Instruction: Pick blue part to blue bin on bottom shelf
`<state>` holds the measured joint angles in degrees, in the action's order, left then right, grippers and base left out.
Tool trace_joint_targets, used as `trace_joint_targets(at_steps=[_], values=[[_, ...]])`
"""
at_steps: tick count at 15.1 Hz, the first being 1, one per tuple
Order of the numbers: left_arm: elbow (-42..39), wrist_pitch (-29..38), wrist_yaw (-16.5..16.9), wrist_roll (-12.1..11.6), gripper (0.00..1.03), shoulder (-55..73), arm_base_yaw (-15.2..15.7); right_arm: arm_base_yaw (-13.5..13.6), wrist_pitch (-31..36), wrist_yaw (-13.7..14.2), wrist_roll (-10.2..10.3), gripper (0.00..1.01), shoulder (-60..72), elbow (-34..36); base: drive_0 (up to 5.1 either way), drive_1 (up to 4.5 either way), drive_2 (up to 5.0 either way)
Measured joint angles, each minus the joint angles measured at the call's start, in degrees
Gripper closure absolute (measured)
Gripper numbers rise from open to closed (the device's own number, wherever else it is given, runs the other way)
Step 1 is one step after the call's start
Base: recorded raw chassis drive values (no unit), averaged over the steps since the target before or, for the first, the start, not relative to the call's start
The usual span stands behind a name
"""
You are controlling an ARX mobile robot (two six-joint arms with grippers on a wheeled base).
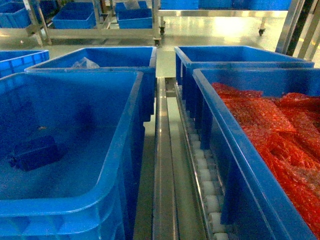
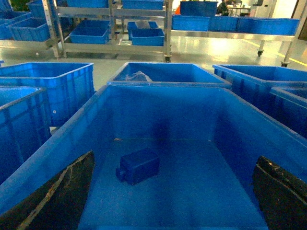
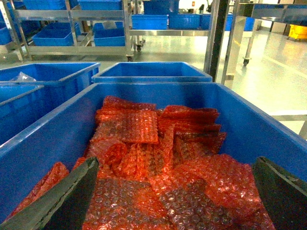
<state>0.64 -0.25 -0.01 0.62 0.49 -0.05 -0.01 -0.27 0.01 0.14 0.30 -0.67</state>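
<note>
The blue part, a small dark navy block, lies on the floor of the large blue bin, left of centre; the head view also shows the blue part in this blue bin. My left gripper hangs open over the bin's near end, its dark fingers wide apart and nothing between them, the part ahead and below. The bin stands beside the steel rail and white rollers of the bottom shelf. My right gripper is open above red bubble wrap. Neither gripper shows in the head view.
A blue crate full of red bubble wrap stands to the right of the rail. More blue crates sit behind, one holding a clear bag. Steel racks with small blue bins stand across the aisle.
</note>
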Motion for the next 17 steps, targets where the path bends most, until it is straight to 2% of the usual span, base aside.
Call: trace_joint_targets(at_steps=[17], values=[[0.00,0.02,0.00,0.00,0.05,0.00,0.00,0.00,0.00,0.00,0.00,0.03,0.00,0.00,0.0,0.00,0.0]])
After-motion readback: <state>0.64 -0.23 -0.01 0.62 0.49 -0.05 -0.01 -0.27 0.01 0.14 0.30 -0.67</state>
